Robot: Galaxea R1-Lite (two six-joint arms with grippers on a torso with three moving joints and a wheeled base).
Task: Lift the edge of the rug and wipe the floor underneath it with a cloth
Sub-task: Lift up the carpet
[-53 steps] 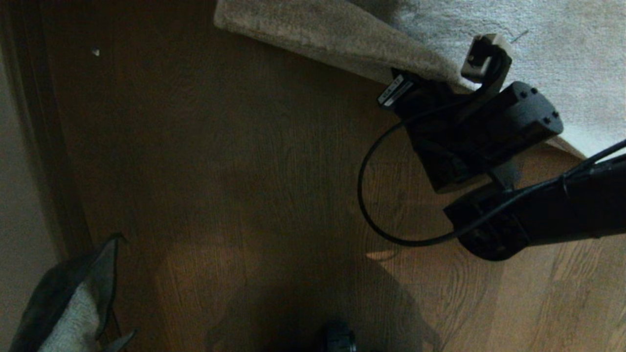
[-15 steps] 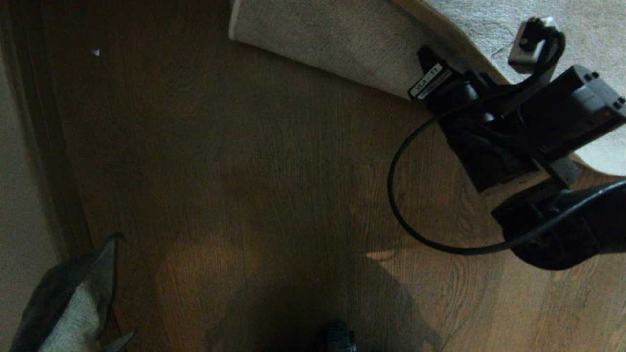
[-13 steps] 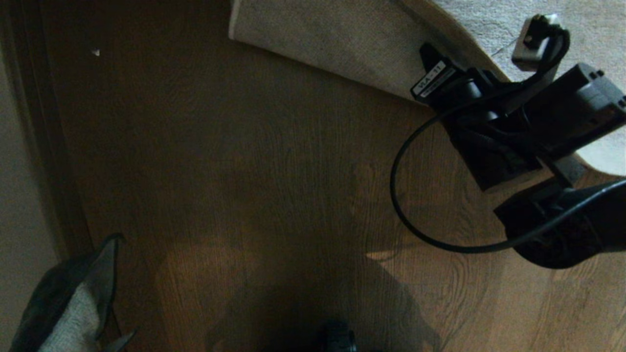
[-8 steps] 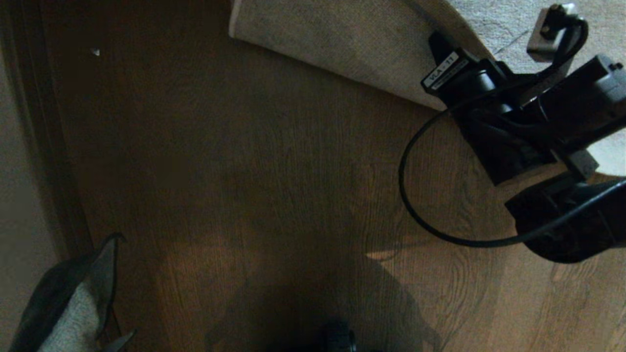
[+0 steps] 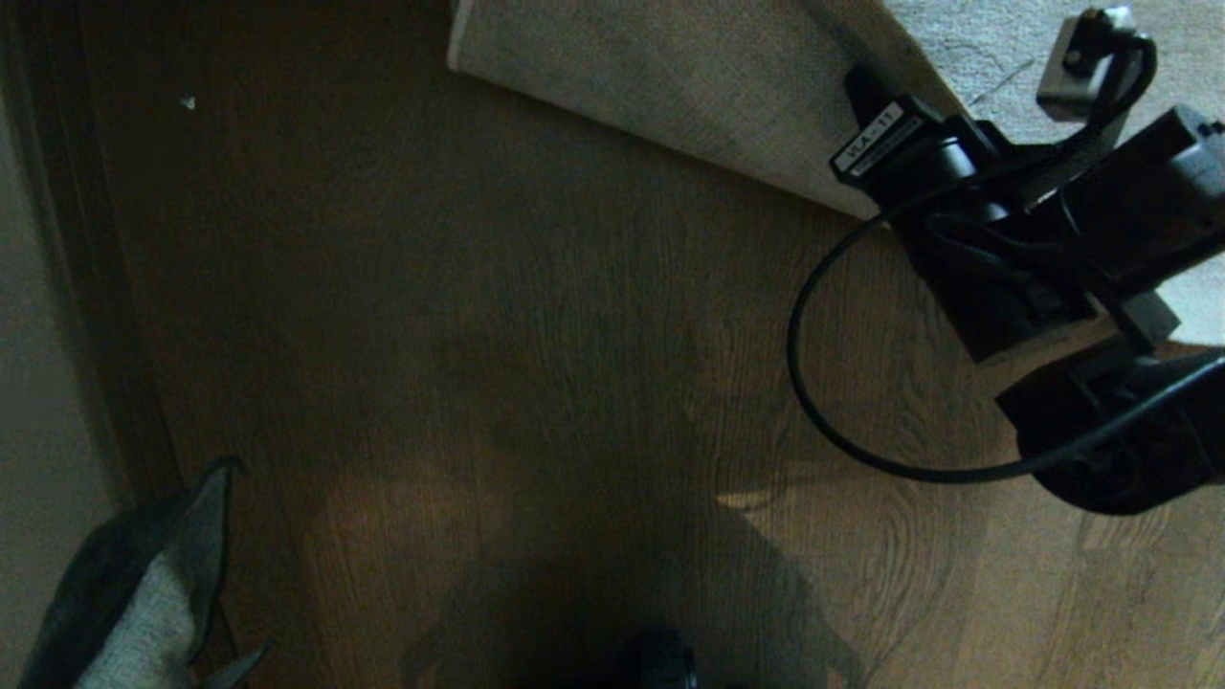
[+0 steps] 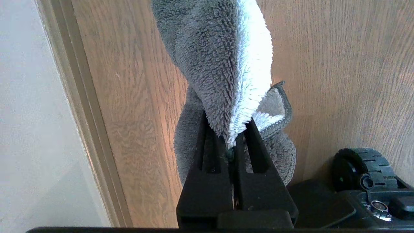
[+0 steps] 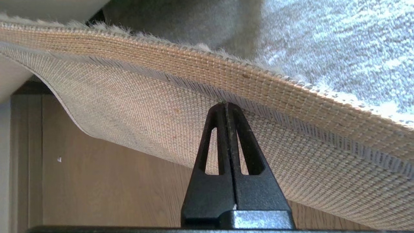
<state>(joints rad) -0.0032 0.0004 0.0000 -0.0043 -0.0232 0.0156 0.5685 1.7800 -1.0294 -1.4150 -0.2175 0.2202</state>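
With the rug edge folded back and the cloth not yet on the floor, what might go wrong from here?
1. The right tool is shut with its tips pressed against the rug edge backing; whether it pinches any fabric is unclear, so the fold may flop back onto the floor.
2. The cloth is pinched by only a narrow bunch in the left tool, so it may pull free while wiping.

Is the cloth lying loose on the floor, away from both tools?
No: the left tool is shut on the cloth, which hangs over the floor.
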